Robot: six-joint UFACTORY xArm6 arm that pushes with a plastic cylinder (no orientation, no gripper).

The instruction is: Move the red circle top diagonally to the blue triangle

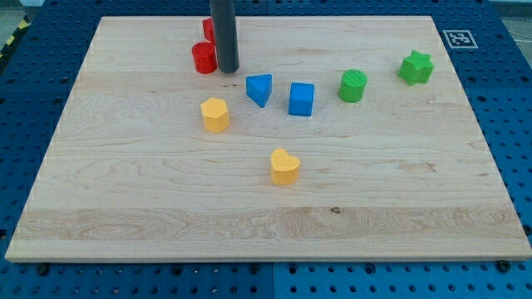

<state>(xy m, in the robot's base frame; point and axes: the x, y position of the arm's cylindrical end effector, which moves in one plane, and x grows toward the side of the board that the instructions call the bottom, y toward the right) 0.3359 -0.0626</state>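
We find no pincer, only my tip (227,70) touching the red plastic circle (204,58) at its right, near the blue plastic triangle (259,89); we advise short, light nudges.

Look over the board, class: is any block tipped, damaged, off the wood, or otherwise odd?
Nothing stands out. Every block sits flat on the wooden board, none broken or over the edge. My tip rests just right of the red circle, with a second red block partly hidden behind the rod. The blue triangle lies apart, lower right.
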